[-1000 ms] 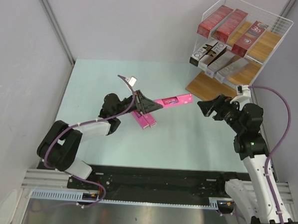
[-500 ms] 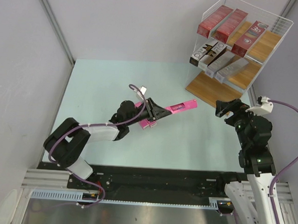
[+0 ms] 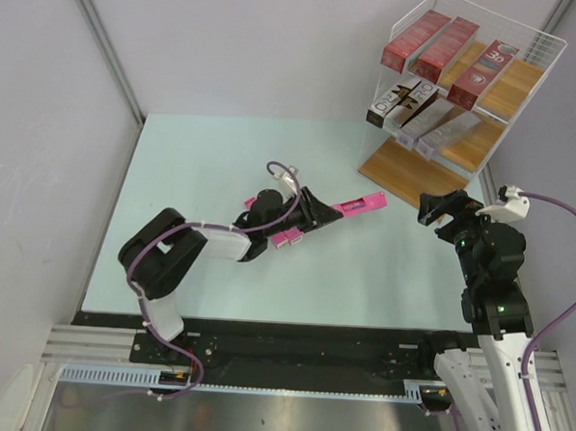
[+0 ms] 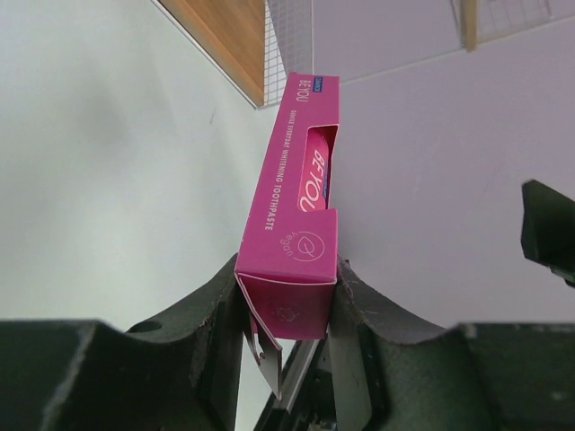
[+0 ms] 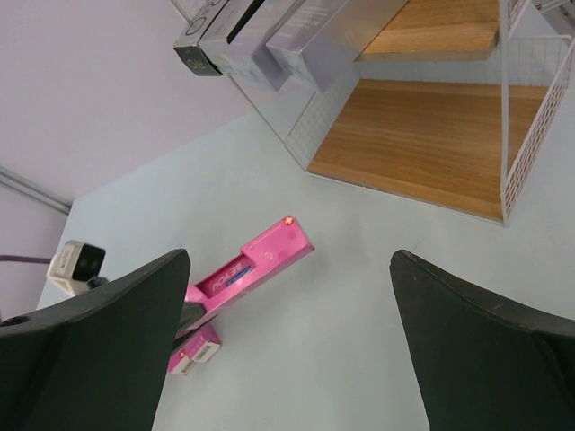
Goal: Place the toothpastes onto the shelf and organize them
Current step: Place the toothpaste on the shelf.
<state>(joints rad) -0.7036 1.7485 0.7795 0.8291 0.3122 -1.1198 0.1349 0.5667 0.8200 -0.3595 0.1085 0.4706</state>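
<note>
My left gripper (image 3: 312,214) (image 4: 287,301) is shut on the near end of a bright pink toothpaste carton (image 3: 358,205) (image 4: 301,197). The carton hangs above the table, pointing right towards the shelf (image 3: 528,54). More pink cartons (image 3: 285,238) (image 5: 193,352) lie on the table under that arm. Dark red cartons (image 3: 442,45) lie on the shelf's top board and silver-grey ones (image 3: 430,117) on the middle board. The bottom board (image 3: 399,168) (image 5: 422,135) shows bare wood. My right gripper (image 3: 441,206) (image 5: 292,269) stands wide open just right of the held carton (image 5: 256,259), holding nothing.
The shelf stands at the table's far right corner, its white wire sides (image 5: 530,126) rising round the boards. Grey walls close in the pale green table (image 3: 194,172) on the left, back and right. A black rail (image 3: 300,347) runs along the near edge.
The left arm has reached further right with the pink carton, lowering towards the table. The right arm drew back to the right and its jaws opened wider; it then stayed still.
</note>
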